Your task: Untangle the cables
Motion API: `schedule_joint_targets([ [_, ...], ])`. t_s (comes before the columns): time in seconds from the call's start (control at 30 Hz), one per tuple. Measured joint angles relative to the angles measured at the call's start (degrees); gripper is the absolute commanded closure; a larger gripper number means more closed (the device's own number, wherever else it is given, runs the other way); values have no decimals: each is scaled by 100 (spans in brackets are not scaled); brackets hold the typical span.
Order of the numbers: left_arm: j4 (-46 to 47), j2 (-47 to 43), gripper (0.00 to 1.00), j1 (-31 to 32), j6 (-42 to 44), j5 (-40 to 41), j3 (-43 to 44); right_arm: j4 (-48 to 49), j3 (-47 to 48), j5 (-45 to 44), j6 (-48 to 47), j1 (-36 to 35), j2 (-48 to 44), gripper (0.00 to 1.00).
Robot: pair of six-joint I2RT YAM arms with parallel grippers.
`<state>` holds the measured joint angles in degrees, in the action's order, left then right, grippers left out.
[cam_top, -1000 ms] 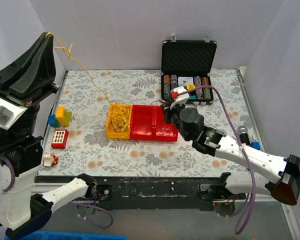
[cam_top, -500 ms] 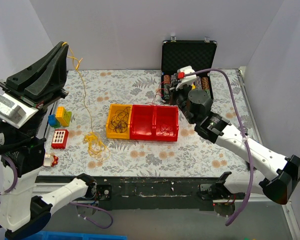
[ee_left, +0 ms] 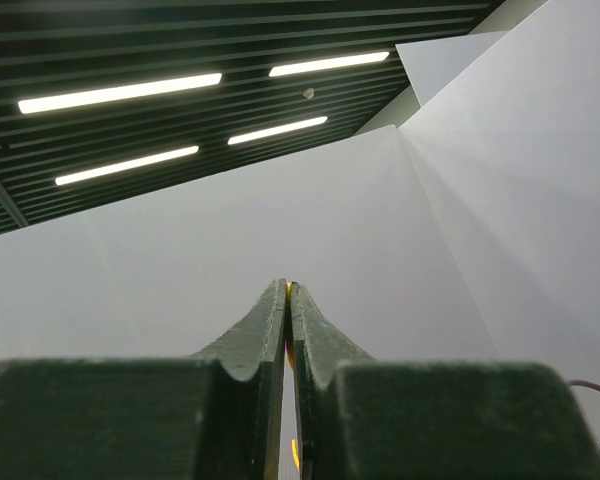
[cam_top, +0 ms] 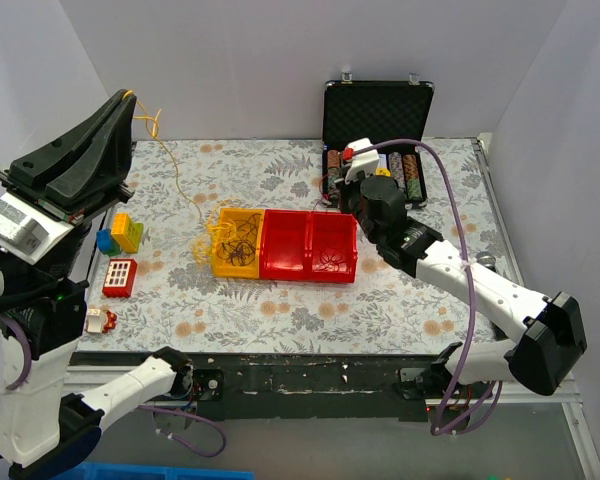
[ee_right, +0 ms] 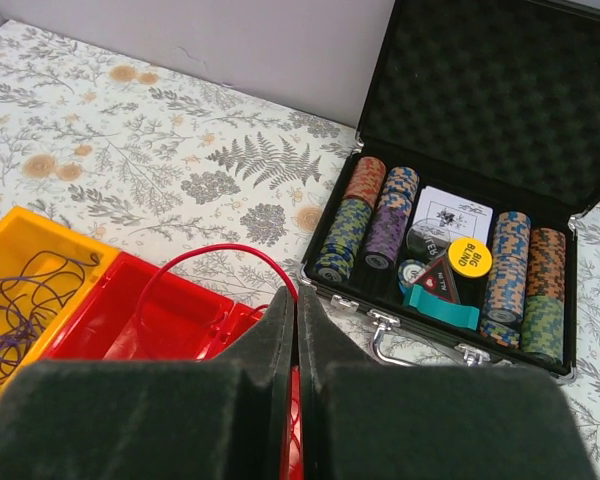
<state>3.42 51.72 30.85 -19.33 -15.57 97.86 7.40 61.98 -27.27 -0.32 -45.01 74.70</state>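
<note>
**Operator:** Overhead view: what is the status, and how should the step be done?

**Technician:** The left gripper [cam_top: 130,97] is raised high and clenched on the yellow cable [cam_top: 175,165]. That cable hangs down and away from it to the yellow bin [cam_top: 238,271], where a dark cable tangle [cam_top: 240,245] lies. The right gripper [cam_top: 337,185] sits low, with the red bin [cam_top: 310,272] just beside it and the poker chip case [cam_top: 377,115] behind it. Judgement: separate one strand at a time. Draw slowly, and stop if the bin lifts off the bench [cam_top: 400,300] or the dark tangle rides up with the strand.

**Operator:** Left wrist view?

**Technician:** The left gripper [ee_left: 287,290] points at the ceiling. Its jaws are pressed together, with a sliver of yellow cable [ee_left: 294,455] pinched between them. Nothing else is in contact.

**Operator:** Right wrist view?

**Technician:** The right gripper [ee_right: 295,295] is clamped shut on the red cable [ee_right: 220,250]. The cable arches out from the fingertips and drops into the red bin [ee_right: 130,320] below and to one side. The poker chip case [ee_right: 480,120] stands open just ahead. Judgement: pull away from the case so that the loop cannot snag its latches.
</note>
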Motion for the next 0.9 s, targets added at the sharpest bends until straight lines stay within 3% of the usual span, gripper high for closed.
schedule_joint_targets([
  [0.53,-20,-2,100,0,-146,-94,0,-155,-1019,-87,588,146,240,99],
  [0.77,-24,-2,100,0,-227,-144,7,-428,-1049,162,1032,155,944,99],
  [0.83,-33,0,100,-2,-264,-149,24,-649,-844,302,1123,181,1268,88],
  [0.9,-42,0,100,-9,-284,-153,44,-916,-527,435,1233,219,1589,70],
])
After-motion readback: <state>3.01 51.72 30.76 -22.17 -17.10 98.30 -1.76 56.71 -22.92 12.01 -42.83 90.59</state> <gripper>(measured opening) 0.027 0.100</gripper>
